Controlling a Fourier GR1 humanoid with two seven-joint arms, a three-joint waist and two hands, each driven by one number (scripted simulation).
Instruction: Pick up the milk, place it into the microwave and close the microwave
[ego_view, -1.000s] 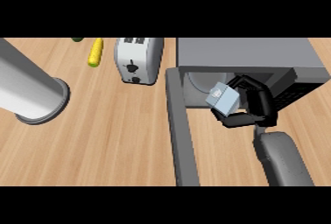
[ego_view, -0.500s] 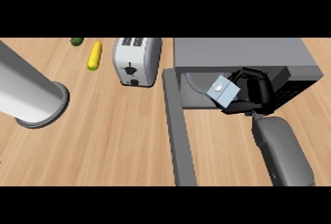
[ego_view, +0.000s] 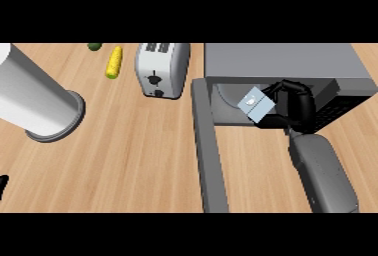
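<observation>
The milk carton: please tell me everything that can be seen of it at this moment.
The milk carton is a small pale blue-grey box with a lighter face that bears a small white mark. It looks like cardboard and sits tilted. The right hand holds it, black fingers curled round its right side. It is at the mouth of the open microwave, above the grey round plate inside.

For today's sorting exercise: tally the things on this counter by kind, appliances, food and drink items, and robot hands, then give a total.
Appliances: 2, toaster and microwave.
Food and drink: 3, milk, yellow corn, a green item.
Robot hands: 2, right hand, left hand.
Total: 7
</observation>
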